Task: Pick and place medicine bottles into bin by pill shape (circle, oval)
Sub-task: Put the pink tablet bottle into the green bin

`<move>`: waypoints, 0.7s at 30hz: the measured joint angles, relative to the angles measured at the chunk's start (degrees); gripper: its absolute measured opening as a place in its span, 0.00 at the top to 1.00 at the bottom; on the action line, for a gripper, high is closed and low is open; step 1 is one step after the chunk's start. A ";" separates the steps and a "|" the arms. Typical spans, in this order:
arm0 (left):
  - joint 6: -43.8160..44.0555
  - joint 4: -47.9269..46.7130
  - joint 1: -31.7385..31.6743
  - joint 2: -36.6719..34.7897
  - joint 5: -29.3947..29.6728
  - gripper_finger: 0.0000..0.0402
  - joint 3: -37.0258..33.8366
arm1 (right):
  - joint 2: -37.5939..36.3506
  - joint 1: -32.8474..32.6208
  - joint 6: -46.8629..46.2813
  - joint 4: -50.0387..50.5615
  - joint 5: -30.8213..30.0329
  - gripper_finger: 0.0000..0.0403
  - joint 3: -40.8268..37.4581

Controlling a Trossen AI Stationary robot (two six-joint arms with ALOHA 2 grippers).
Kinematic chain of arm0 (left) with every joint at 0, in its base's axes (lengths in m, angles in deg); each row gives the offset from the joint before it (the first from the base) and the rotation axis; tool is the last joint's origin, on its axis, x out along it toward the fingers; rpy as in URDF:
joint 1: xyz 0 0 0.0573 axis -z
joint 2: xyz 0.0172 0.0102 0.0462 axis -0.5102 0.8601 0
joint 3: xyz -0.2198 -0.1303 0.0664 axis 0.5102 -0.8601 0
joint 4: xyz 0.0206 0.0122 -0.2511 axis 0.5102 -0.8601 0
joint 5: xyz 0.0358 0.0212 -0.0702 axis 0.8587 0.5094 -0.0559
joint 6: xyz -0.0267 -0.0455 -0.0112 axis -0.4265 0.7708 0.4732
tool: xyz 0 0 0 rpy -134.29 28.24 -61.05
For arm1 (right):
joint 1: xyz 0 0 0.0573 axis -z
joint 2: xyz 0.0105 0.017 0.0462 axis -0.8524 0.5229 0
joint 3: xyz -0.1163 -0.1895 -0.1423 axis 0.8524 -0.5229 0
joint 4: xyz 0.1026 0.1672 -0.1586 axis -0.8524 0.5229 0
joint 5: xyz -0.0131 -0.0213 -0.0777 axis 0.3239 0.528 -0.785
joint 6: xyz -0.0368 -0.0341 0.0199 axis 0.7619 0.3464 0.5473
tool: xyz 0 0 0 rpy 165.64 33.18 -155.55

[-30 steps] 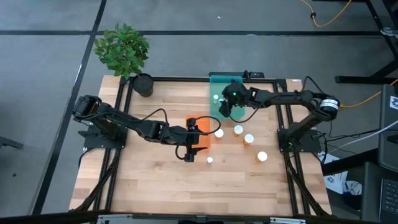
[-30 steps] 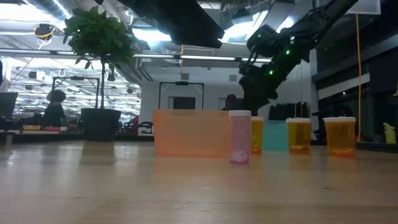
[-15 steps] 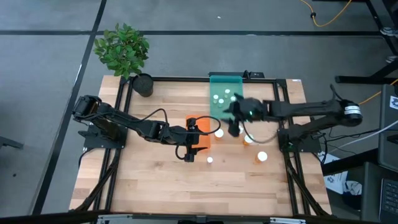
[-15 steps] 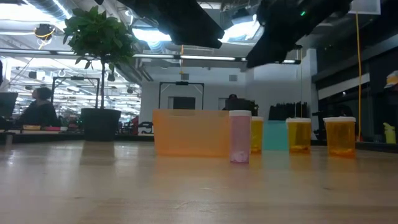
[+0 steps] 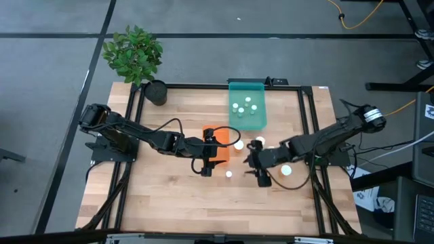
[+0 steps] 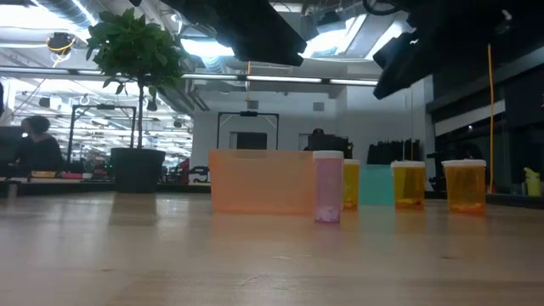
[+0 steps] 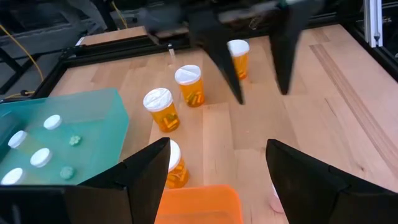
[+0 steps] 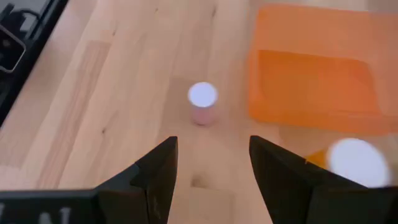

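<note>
Our right claw [image 5: 260,167] has swung from the teal bin [image 5: 247,114] back over the bench [image 5: 169,196], spread and empty, facing the pink bottle [image 8: 202,102] — prob. next pick. Left claw [image 5: 208,161] waits spread by orange bin [image 5: 218,145].

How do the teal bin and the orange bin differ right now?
The teal bin sits at the table's far edge; the orange bin sits near the middle. The teal bin holds several white-capped bottles; no bottles show in the orange bin, though the left gripper over it hides part. No gripper is over the teal bin. Both are small open trays.
</note>
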 joint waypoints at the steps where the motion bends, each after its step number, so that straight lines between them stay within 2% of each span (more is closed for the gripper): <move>1: 0.00 0.00 0.02 0.00 0.00 0.36 0.00 | 0.88 -0.54 0.00 -0.72 -0.04 0.50 0.00; 11: 0.01 -0.02 0.02 0.00 0.00 0.36 0.00 | 5.73 -0.48 -1.35 -3.22 -0.06 0.50 0.00; 21: 0.02 0.00 0.02 0.00 0.00 0.36 0.00 | 12.76 -0.21 1.19 -9.69 3.81 0.50 0.00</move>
